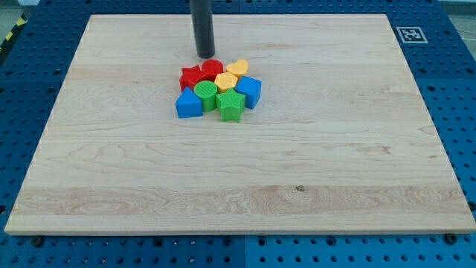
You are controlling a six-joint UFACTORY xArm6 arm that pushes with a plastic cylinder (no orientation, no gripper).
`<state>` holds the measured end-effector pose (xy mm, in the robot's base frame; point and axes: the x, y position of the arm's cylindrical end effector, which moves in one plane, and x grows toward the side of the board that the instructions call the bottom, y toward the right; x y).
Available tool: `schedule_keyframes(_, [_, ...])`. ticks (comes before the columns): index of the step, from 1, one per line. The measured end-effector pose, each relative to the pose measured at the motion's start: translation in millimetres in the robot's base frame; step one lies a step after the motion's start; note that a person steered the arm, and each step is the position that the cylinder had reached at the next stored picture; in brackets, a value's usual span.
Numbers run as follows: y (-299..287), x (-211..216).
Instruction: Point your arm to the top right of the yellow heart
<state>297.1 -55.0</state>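
Observation:
The yellow heart (238, 68) lies at the upper right of a tight cluster of blocks near the board's upper middle. My tip (205, 56) rests on the board just above the cluster, up and to the left of the yellow heart, right above the red blocks. The cluster also holds a red star (191, 76), a red round block (212, 68), a yellow block (226, 80), a green round block (207, 94), a green block (230, 105), a blue block (189, 104) at the left and a blue block (249, 91) at the right.
The blocks sit on a wooden board (238, 171) on a blue perforated table. A black-and-white marker tag (409, 34) is by the board's top right corner.

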Motion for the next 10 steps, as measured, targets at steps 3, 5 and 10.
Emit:
schedule_keyframes(3, [60, -4])
schedule_keyframes(5, [66, -3])
schedule_keyframes(10, [72, 14])
